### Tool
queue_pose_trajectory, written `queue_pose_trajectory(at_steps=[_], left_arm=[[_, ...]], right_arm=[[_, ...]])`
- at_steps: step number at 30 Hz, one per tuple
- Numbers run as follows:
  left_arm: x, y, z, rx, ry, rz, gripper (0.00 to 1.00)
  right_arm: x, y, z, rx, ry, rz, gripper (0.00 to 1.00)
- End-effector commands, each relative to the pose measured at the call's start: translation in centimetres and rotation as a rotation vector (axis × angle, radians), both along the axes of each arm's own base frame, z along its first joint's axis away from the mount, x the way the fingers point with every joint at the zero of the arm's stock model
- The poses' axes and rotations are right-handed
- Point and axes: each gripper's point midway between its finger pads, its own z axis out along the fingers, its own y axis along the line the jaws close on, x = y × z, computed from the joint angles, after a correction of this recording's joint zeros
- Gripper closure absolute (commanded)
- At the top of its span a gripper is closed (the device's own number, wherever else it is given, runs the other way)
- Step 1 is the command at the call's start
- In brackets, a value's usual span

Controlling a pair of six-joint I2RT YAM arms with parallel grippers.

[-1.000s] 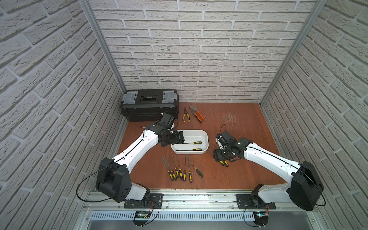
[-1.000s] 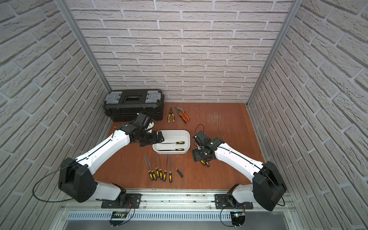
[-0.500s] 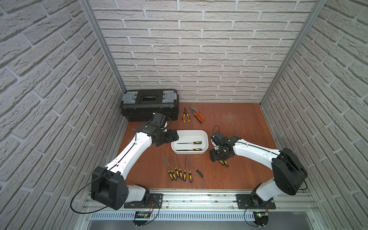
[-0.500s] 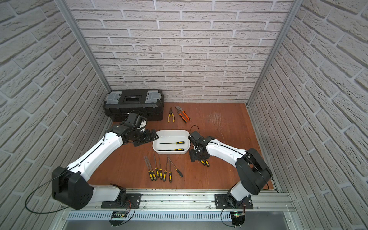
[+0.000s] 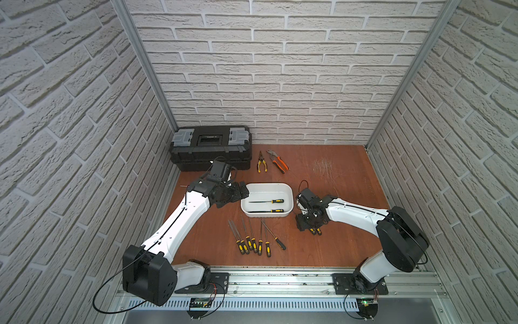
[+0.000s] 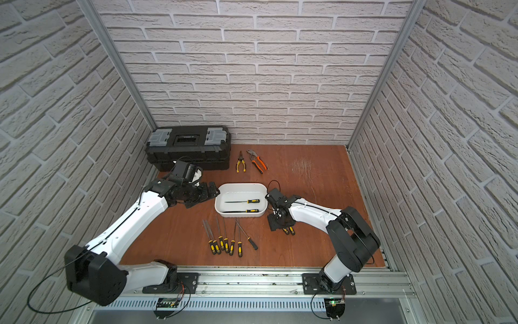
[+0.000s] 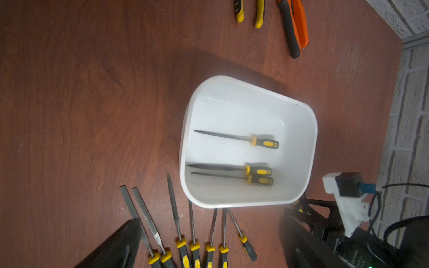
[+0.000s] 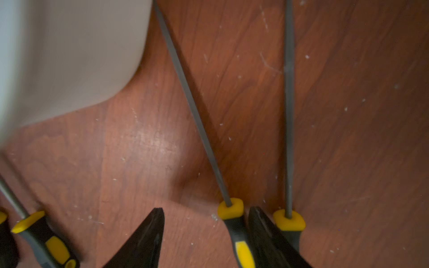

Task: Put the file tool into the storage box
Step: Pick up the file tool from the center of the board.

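The storage box (image 5: 266, 185) (image 6: 241, 185) (image 7: 232, 80) is a white shallow tub in the middle of the table. It holds three file tools (image 7: 236, 138) with black and yellow handles. Two more file tools (image 5: 315, 231) (image 6: 288, 230) lie just right of the box. My right gripper (image 5: 307, 223) (image 8: 206, 211) is down over them and open. One handle (image 8: 234, 222) lies between its fingers, against one finger (image 8: 262, 227); the other handle (image 8: 289, 220) lies outside. My left gripper (image 5: 242, 193) (image 7: 211, 220) is wide open and empty beside the box's left end.
Several file tools (image 5: 252, 238) (image 6: 227, 238) lie in a row in front of the box. A black toolbox (image 5: 210, 148) stands at the back left, with yellow pliers (image 5: 262, 164) and orange pliers (image 5: 279, 164) beside it. Brick walls close in both sides.
My right arm has folded in and its gripper has come down over the two files, with its jaws narrowing. My left arm has drawn back slightly, its gripper staying by the box.
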Motion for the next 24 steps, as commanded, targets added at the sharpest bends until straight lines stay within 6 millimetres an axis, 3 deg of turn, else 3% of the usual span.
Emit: queue_pose_trajectory(at_steps=[1,8,15,24], left_arm=[[1.0,-0.2,1.1,-0.001,-0.055,-0.024,0.02],[0.3,-0.8,0.4,-0.006,-0.031,-0.056,0.02],[-2.7,-0.2,-0.7,0.116,0.024,-0.15,0.02],[-4.1,0.0,1.2,0.144,-0.059,-0.156,0.02]], right_arm=[[-0.1,-0.7,0.2,-0.034,-0.019,0.023,0.38],[-1.3,-0.3,-0.3,-0.037,0.012,0.035,0.51],[-2.2,0.0,-1.2,-0.079,0.017,0.031,0.66],[-3.2,-0.9,-1.1,-0.134,0.002,0.003,0.82]])
